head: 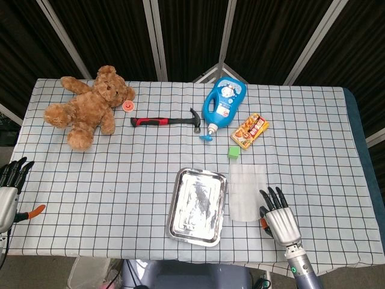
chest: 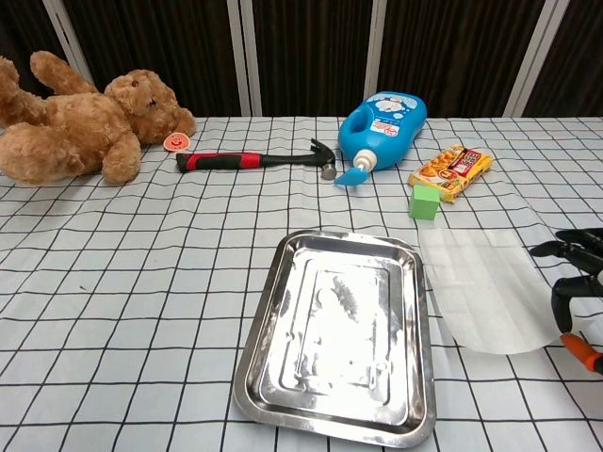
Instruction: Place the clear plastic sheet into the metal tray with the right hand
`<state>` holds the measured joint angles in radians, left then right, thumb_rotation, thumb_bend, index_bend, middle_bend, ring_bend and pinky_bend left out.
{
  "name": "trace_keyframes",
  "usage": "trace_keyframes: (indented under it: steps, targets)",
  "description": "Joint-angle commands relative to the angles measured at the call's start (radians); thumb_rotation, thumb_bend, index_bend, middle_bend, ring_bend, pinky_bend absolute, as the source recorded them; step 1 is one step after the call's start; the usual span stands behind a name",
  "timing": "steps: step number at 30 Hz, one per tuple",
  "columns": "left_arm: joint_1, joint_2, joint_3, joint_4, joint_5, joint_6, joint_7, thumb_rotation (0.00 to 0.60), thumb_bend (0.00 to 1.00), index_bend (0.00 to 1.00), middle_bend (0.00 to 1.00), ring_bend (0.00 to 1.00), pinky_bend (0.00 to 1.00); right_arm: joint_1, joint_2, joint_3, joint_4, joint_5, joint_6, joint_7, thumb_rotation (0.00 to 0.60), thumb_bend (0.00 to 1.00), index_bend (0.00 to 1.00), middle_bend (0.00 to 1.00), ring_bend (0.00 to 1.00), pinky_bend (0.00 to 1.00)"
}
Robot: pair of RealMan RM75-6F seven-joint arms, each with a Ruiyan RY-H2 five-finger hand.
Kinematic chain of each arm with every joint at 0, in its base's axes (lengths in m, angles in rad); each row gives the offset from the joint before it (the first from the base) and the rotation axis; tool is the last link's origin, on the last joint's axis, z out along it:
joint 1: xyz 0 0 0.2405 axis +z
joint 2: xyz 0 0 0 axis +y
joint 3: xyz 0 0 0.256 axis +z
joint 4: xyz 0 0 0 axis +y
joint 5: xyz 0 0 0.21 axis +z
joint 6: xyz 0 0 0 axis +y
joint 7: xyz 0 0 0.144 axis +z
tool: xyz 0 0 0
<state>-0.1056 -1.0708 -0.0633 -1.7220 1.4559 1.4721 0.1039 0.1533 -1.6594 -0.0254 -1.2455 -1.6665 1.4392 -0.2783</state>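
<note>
1. The right hand (head: 280, 220) is at the near right part of the table, palm down, with its dark fingers (chest: 573, 250) spread and pointing toward the far side. It holds the sheet's near right edge between thumb and finger.
2. The clear plastic sheet (head: 246, 192) is partly lifted off the checked tablecloth (head: 120, 180) at its near end, just to the left of the right hand. In the chest view the other fingertips are just beside the sheet's right edge.
3. The metal tray (head: 198, 206) is just beside the sheet on the left. The sheet is outside the tray, and their edges are very close.
4. The orange thumb of the right hand is partly visible.
5. Beyond the sheet stands a small green cube (head: 234, 152), and further back a snack packet (head: 249, 130) and a blue bottle (head: 224, 104) lying down.
6. A hammer (head: 167, 121) with a red and black handle lies left of the bottle, then a brown teddy bear (head: 90, 105).
7. The left hand (head: 10, 186) is at the left edge of the table, fingers apart, holding nothing.
</note>
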Motion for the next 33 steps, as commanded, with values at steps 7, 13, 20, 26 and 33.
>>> trace_keyframes:
  steps: [7,13,20,26,33]
  targets:
    - [0.001,-0.001,-0.001,0.000,0.000,0.004,-0.005,0.600,0.00,0.00,0.00,0.00,0.00,0.043,0.058,0.075,-0.157,-0.033,0.064,-0.001,0.600,0.52,0.63,0.17,0.03,0.00]
    - [0.001,-0.001,-0.002,0.002,0.000,0.005,-0.006,0.600,0.00,0.00,0.00,0.00,0.00,0.065,0.099,0.108,-0.305,-0.059,0.090,0.012,0.600,0.52,0.64,0.19,0.03,0.00]
    - [0.002,0.000,-0.003,0.002,-0.001,0.007,-0.010,0.600,0.00,0.00,0.00,0.00,0.00,0.082,0.115,0.115,-0.442,-0.109,0.108,0.016,0.600,0.52,0.65,0.19,0.03,0.00]
    - [0.001,0.000,-0.002,0.002,-0.001,0.006,-0.010,0.600,0.00,0.00,0.00,0.00,0.00,0.088,0.110,0.109,-0.534,-0.114,0.096,-0.001,0.600,0.52,0.65,0.19,0.03,0.00]
    - [0.002,0.001,-0.001,0.003,0.001,0.007,-0.012,0.600,0.00,0.00,0.00,0.00,0.00,0.077,0.082,0.072,-0.520,-0.099,0.070,-0.027,0.600,0.52,0.65,0.20,0.03,0.00]
